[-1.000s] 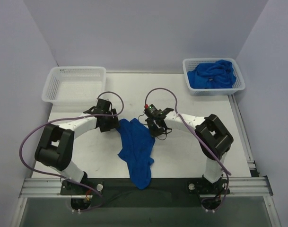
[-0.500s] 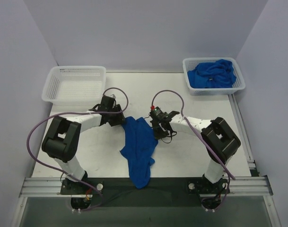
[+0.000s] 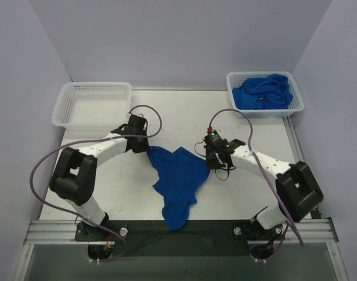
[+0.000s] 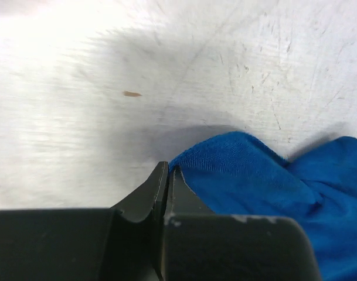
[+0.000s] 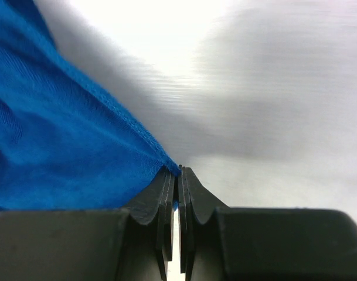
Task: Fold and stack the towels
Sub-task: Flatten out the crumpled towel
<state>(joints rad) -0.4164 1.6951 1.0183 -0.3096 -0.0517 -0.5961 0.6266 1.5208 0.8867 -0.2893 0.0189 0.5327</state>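
Both corners vanish inside clamped jaws; left tool (image 4: 167, 171) and right tool (image 5: 178, 172) each grip the towel (image 3: 179, 175).

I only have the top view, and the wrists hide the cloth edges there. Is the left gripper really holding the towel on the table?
Observer: Yes. In the left wrist view the left gripper is shut, with a folded edge of the towel pinched at its tips.
Operator: And the right one?
Observer: The right wrist view shows the right gripper shut on a hemmed corner of the same towel, and the cloth runs off to the left of that view.
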